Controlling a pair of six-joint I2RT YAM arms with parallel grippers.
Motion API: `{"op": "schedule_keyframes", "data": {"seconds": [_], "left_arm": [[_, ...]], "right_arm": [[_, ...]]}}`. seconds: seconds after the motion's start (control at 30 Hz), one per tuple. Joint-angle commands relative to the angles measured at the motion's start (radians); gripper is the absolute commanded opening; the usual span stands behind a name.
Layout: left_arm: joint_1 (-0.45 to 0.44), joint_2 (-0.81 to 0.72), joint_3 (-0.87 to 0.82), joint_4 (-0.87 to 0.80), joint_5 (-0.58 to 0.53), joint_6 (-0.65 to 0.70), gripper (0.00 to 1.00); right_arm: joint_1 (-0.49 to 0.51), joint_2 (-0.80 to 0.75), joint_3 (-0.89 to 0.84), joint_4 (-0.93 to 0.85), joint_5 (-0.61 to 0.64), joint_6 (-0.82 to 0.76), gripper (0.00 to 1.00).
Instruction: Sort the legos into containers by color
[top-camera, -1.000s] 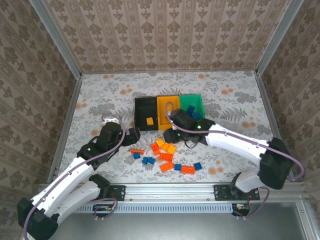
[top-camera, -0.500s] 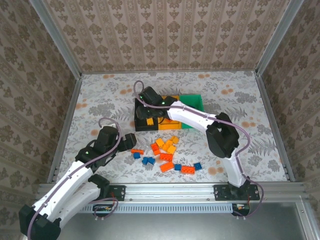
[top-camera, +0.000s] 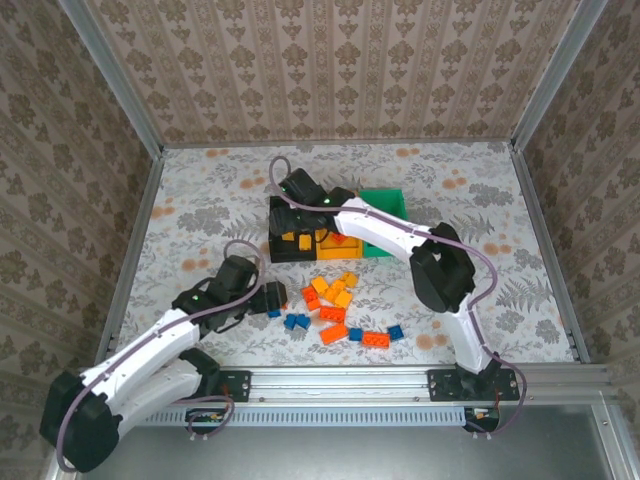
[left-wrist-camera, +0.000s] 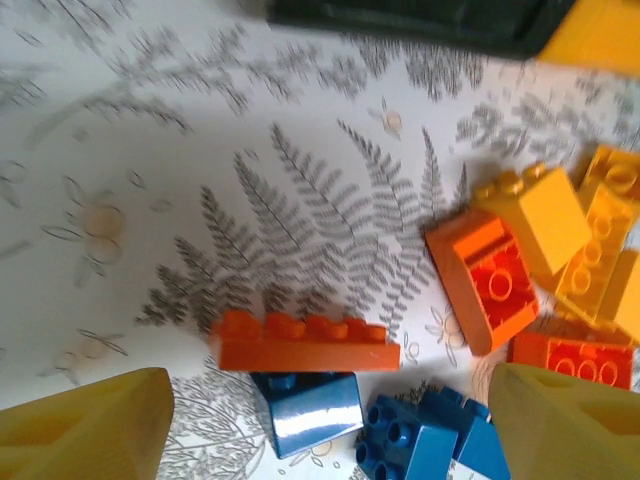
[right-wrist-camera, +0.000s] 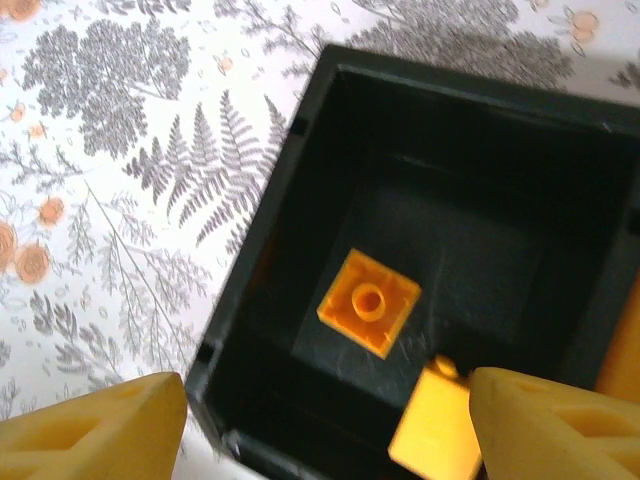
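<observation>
Fern-and-flower print covers the surface (top-camera: 200, 200), boxed in by patterned walls (top-camera: 320, 70).

The right jaws hang directly over the black bin (right-wrist-camera: 300, 200). They are spread wide, with yellow fingertips (right-wrist-camera: 100, 425) at either side of the wrist view and nothing clamped between them. Just inside the right-hand fingertip, a blurred yellow-orange brick (right-wrist-camera: 432, 430) shows inside the black bin, by its near wall; whether it touches that fingertip cannot be told. A square yellow-orange brick (right-wrist-camera: 368, 302) lies on the black bin's floor.

The left jaws are low over the surface on the near side of the black bin, also wide apart and holding nothing. Between their fingertips (left-wrist-camera: 85, 425) lies a long orange-red brick (left-wrist-camera: 305, 343). A blue brick (left-wrist-camera: 305, 410) touches the edge that faces away from the black bin, and a pair of blue bricks (left-wrist-camera: 420, 440) sits just beside it. Nearer the black bin, toward its right end, a square orange-red brick (left-wrist-camera: 485, 280) rests against a yellow-orange block (left-wrist-camera: 530, 215).

From above, the loose legos (top-camera: 332, 313) are scattered on the near side of the black bin, in blue, orange-red and yellow-orange. The yellow-orange bin (top-camera: 325, 205) joins the black bin's right side and is largely covered by the right arm (top-camera: 390, 235). The green bin (top-camera: 385, 205) follows in the same row, farther right from the black bin.
</observation>
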Motion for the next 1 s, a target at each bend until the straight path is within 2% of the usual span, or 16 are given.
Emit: {"op": "schedule_keyframes", "data": {"seconds": [0.0, 0.27, 0.47, 0.63, 0.77, 0.97], "left_arm": [[-0.056, 0.057, -0.018, 0.030, -0.027, -0.036, 0.79], [-0.102, 0.158, -0.010, 0.027, -0.097, -0.043, 0.68], [-0.105, 0.212, -0.004, 0.037, -0.102, -0.031, 0.52], [-0.105, 0.209, -0.002, 0.039, -0.106, -0.025, 0.37], [-0.105, 0.194, 0.022, 0.004, -0.101, -0.019, 0.29], [-0.118, 0.122, 0.159, -0.096, -0.093, 0.030, 0.27]], "right_arm": [[-0.014, -0.130, -0.100, 0.062, -0.009, 0.034, 0.76], [-0.050, -0.295, -0.304, 0.136, -0.012, 0.065, 0.77], [-0.077, -0.357, -0.379, 0.153, -0.006, 0.077, 0.77], [-0.094, -0.389, -0.416, 0.167, -0.003, 0.086, 0.76], [-0.106, -0.415, -0.444, 0.171, -0.006, 0.092, 0.76], [-0.149, -0.511, -0.564, 0.190, -0.012, 0.116, 0.76]]}}
